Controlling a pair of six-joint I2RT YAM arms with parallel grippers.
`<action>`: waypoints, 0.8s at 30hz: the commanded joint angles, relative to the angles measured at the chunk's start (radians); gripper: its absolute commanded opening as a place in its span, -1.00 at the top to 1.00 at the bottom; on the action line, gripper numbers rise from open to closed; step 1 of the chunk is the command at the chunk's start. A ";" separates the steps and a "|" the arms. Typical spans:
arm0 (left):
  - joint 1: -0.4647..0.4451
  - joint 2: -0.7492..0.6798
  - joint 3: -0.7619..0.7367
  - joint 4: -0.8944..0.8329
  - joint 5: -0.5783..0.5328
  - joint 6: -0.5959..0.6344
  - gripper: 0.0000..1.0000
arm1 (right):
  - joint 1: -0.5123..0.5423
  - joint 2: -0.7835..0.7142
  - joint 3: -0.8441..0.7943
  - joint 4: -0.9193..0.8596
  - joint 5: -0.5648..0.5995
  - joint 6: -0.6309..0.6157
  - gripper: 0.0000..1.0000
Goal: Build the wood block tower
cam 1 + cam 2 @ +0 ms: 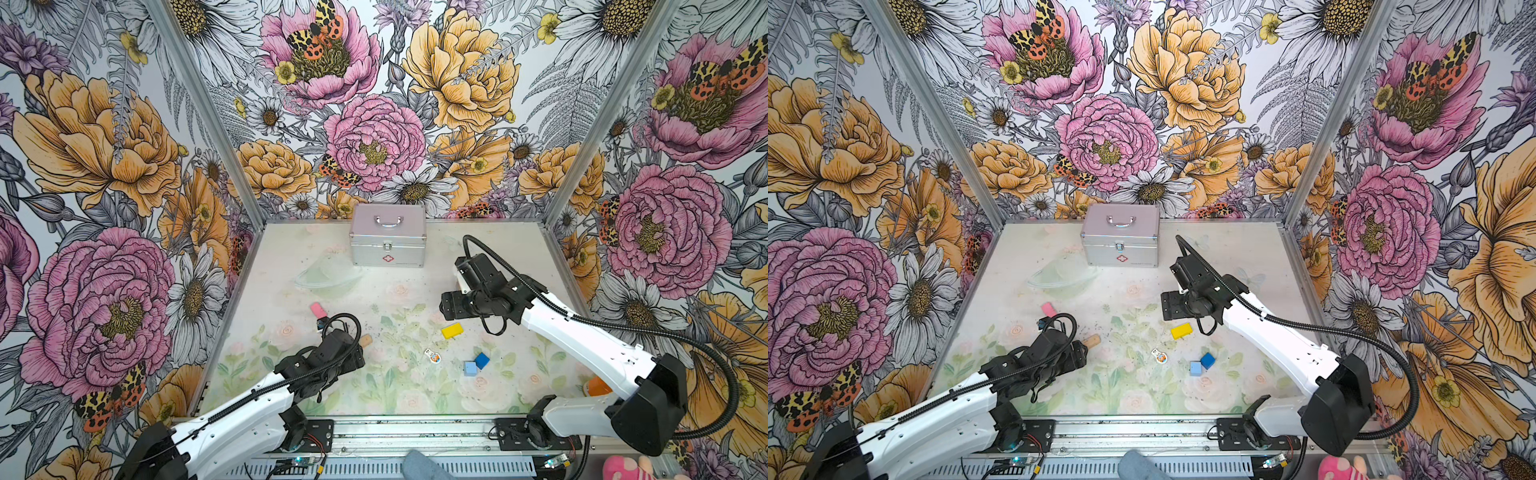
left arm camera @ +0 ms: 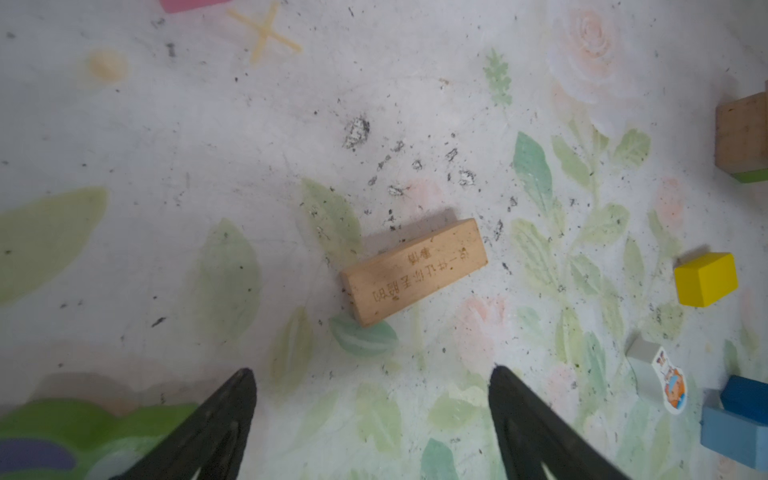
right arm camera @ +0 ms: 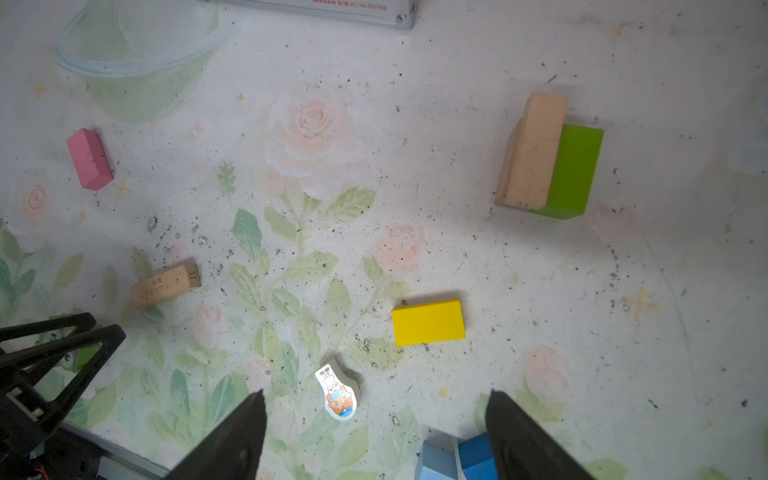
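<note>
A tan wood block (image 3: 536, 153) lies on a green block (image 3: 575, 170); this low tower also shows at the edge of the left wrist view (image 2: 742, 133). My right gripper (image 3: 377, 392) hangs open above the mat. A flat cartoon figure piece (image 3: 337, 392) lies below, near its left finger, with dark blue (image 3: 476, 457) and light blue (image 3: 436, 461) cubes by its right finger. My left gripper (image 2: 372, 369) is open and empty, short of an engraved tan block (image 2: 415, 272). Yellow (image 1: 452, 330) and pink (image 1: 319, 309) blocks lie loose.
A silver metal case (image 1: 388, 237) stands at the back middle, with a clear plastic dish (image 1: 328, 276) in front of it. A green flat piece (image 2: 62, 436) lies beside my left gripper. An orange object (image 1: 598, 386) sits behind the right arm near the front.
</note>
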 commanded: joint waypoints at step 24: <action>0.025 0.350 0.173 0.204 0.055 0.063 -0.70 | -0.124 -0.138 -0.111 0.019 -0.005 -0.036 -0.73</action>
